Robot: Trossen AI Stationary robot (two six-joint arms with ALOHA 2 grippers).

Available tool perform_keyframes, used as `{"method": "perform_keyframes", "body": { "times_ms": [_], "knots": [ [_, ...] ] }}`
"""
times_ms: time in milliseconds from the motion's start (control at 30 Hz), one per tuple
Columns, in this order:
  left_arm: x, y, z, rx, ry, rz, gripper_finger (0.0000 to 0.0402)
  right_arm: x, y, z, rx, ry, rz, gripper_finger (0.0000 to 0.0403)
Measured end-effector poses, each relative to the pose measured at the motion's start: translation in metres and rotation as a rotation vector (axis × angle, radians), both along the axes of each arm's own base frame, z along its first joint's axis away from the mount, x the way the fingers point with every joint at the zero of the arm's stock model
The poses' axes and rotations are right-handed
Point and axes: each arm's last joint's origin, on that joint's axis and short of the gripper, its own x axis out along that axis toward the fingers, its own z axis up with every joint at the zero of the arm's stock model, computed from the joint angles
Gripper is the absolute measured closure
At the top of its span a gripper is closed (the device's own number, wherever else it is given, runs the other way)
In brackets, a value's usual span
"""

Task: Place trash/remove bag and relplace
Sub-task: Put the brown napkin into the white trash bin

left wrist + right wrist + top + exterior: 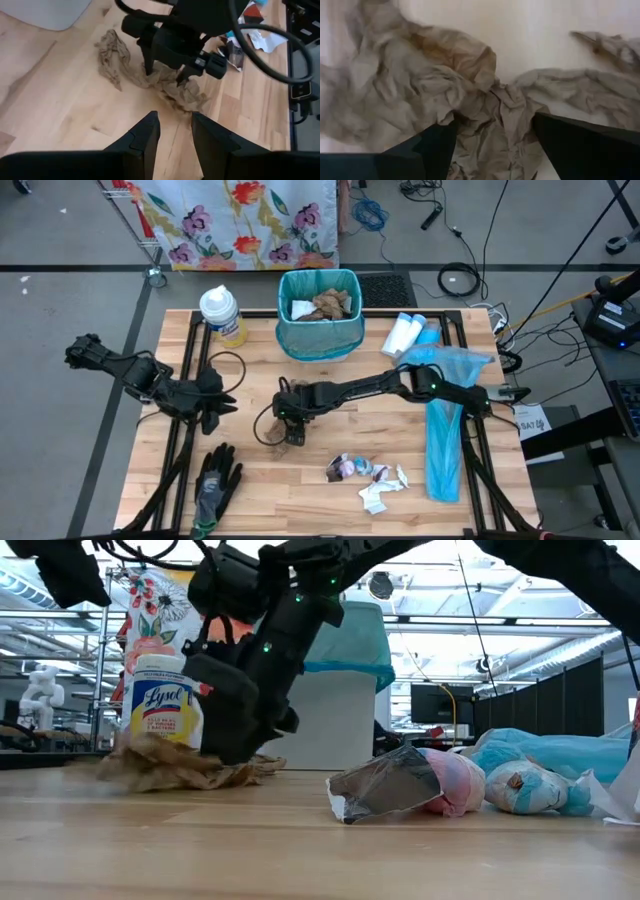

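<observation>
One crumpled brown paper towel [485, 120] lies spread, wrinkled, on the table [400, 510].

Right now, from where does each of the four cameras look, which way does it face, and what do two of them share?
High view: above the table, facing down; both arms, bin, right gripper over the brown paper towel.
Low view: table height, facing the room; right arm, Lysol tub, shiny wrapper.
Left wrist view: behind the left gripper, open, facing the right gripper.
Right wrist view: behind open fingers, facing down.
Shared: both wrist views show that paper towel.
</observation>
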Motion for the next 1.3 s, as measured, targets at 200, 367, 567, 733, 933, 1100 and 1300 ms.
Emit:
{"method": "perform_keyframes", "body": {
  "times_ms": [200, 367, 567, 733, 933, 1100, 1300],
  "knots": [
    [0.0, 0.0, 0.0, 0.01, -0.003, 0.004, 0.0284, -0.006, 0.001, -0.005, 0.019, 0.077, -0.05, 0.0224],
    [0.001, 0.0, 0.001, 0.018, -0.014, 0.015, 0.0284, -0.014, 0.006, 0.005, 0.037, 0.121, -0.066, 0.0377],
    [0.001, 0.001, 0.001, 0.052, -0.025, 0.018, 0.0284, -0.032, 0.006, 0.057, 0.056, 0.112, -0.124, 0.0396],
    [0.001, 0.002, 0.001, 0.088, -0.033, 0.02, 0.0284, -0.059, 0.006, 0.12, 0.024, 0.048, -0.192, 0.04],
    [0.01, -0.002, -0.001, 0.126, -0.025, 0.021, 0.0284, -0.103, -0.006, 0.205, -0.07, -0.158, -0.302, 0.0402],
    [0.017, -0.001, -0.002, 0.141, -0.024, 0.058, 0.0284, -0.137, -0.035, 0.26, -0.118, -0.34, -0.402, 0.0402],
    [0.021, 0.01, -0.003, 0.148, -0.008, 0.145, 0.0284, -0.154, -0.074, 0.293, -0.203, -0.505, -0.429, 0.0403]
  ]
}}
